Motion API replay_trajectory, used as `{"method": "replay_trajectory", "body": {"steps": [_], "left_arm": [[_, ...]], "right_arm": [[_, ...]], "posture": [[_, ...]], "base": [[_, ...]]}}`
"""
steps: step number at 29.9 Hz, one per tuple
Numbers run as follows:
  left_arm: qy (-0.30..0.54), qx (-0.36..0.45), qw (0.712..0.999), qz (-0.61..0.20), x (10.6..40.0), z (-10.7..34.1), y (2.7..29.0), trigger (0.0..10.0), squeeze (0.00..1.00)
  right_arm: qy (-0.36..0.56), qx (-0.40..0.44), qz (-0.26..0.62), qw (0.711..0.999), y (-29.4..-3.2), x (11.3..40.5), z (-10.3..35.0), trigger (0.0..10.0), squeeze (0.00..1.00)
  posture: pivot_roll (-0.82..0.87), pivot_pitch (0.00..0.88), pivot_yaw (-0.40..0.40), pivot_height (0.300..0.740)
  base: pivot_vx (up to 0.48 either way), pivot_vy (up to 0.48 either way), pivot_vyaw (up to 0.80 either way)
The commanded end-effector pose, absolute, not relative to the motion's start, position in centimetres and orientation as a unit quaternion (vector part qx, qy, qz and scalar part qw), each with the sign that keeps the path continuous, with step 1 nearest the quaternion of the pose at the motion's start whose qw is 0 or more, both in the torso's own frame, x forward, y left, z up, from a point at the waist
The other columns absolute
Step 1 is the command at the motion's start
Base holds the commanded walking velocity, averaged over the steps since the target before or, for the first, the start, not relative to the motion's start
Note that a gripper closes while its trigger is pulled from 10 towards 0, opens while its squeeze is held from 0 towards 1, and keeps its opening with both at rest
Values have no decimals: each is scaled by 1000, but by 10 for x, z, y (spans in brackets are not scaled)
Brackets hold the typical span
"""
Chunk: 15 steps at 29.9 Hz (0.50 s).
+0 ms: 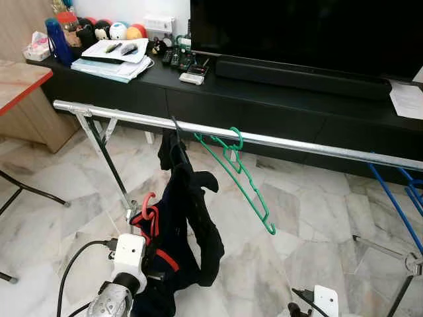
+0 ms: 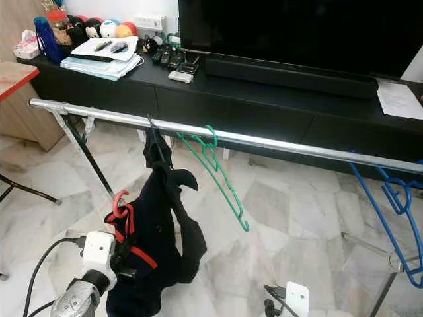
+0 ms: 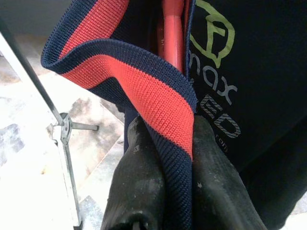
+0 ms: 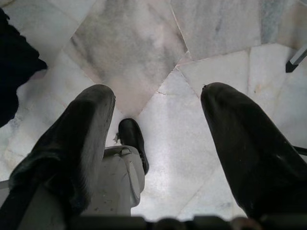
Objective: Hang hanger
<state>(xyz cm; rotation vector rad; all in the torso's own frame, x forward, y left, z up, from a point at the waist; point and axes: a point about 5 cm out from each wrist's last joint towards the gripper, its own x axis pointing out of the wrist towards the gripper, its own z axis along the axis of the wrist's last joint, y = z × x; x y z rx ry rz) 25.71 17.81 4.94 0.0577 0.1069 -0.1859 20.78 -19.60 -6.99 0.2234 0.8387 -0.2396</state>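
Note:
A red hanger (image 1: 149, 206) sits inside a navy garment (image 1: 195, 224) with a red-striped collar (image 3: 144, 91). My left gripper (image 3: 177, 143) is shut on that collar, low in front of the silver rail (image 1: 297, 142). A separate black garment hangs on the rail at its left part. The red hook pokes out below the rail, well clear of it. A green hanger (image 1: 239, 173) hangs on the rail just right of the black garment. My right gripper (image 4: 158, 115) hangs open over the marble floor, holding nothing.
A blue hanger (image 2: 390, 211) hangs at the rail's right end. Behind the rail stands a black TV console (image 1: 264, 92) with a TV, soundbar, papers and a blue bottle. An orange-topped table (image 1: 16, 79) is at the left. Rack legs (image 1: 109, 165) cross below the rail.

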Motion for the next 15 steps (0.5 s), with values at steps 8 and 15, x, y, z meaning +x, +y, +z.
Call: {"method": "replay_trajectory", "body": {"steps": [8,15], "left_arm": [[37,25,995,-90,255,53,180,10000,0],[35,22,995,-91,255,53,179,10000,0]], "right_arm": [[407,110,-118,899,-194,207,-71,10000,0],[408,110,-118,899,-194,206,-71,10000,0]], "posture": [[-3,178,-35,740],[-2,178,-34,740]], "base": [[0,0,0],[0,0,0]]}}
